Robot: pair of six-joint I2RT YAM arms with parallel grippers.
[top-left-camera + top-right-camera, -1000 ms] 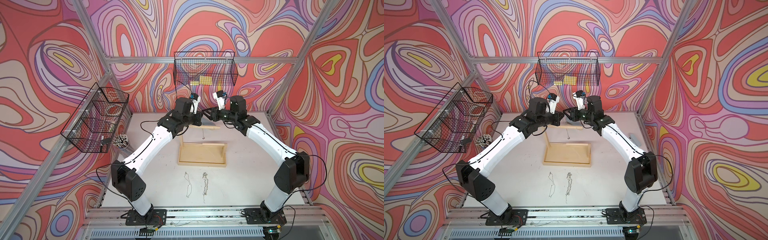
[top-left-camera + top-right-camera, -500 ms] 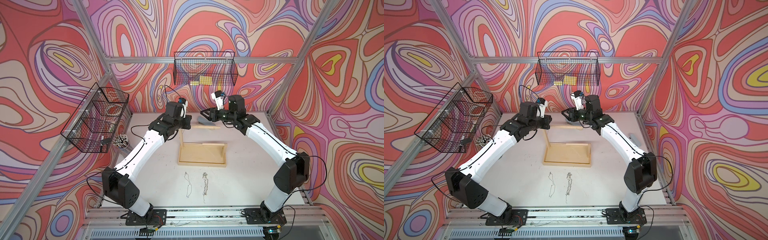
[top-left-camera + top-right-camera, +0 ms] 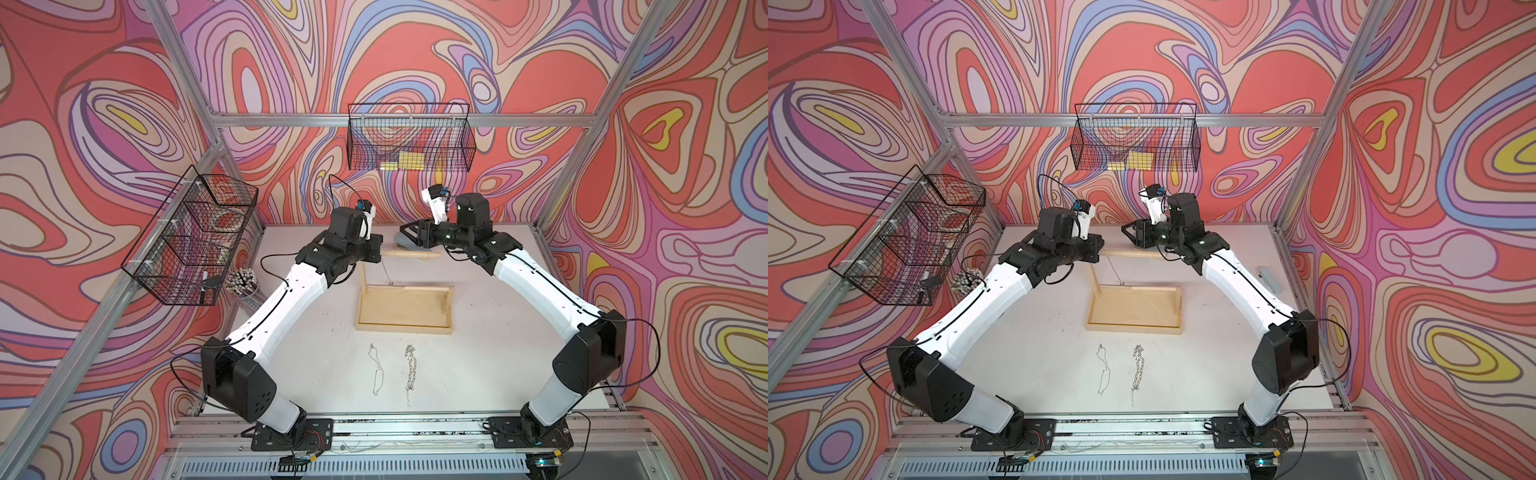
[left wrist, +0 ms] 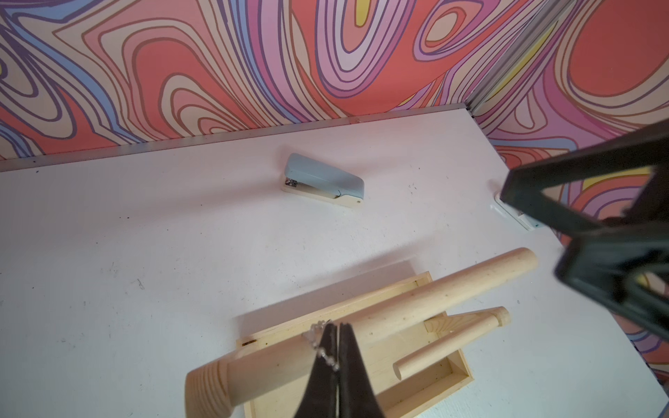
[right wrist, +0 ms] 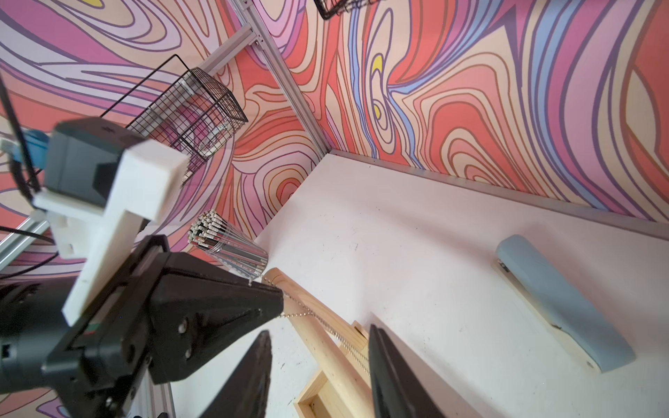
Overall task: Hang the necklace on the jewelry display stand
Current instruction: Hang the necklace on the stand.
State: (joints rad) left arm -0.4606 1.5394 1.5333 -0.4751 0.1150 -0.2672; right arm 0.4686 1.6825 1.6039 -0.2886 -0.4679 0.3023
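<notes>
**Necklace not yet on the top bar, left hand pinching it**

The jewelry display stand (image 3: 402,329) sits mid-bench, a little toward the back wall, with both arms reaching in over it from either side.

The left wrist view shows best what the left hand (image 4: 337,327) is doing. Its two dark fingers are pressed together right above the stand's top bar (image 4: 434,289), with the beads of the necklace (image 4: 314,334) caught between them.

The right wrist view looks at the same spot from the other side. There the chain leaves the tip of the left hand, passes in front of the bar and drops below it.

In both top views the necklace is only a hair-thin line hanging from the left hand toward the lower bar (image 3: 419,286).

The right hand (image 5: 318,333) has its fingers spread and grips nothing. In its own view they frame the bar, but I can't tell whether they sit level with it or above it. In the left wrist view that hand hangs just past the bar's free end.

Only the top views show the front of the bench (image 3: 478,353), where a thin chain (image 3: 376,370) and a heavier link chain (image 3: 410,368) lie side by side.

The blue stapler (image 4: 322,179) behind the stand is plain in both wrist views but mostly hidden by the right hand from above.
</notes>
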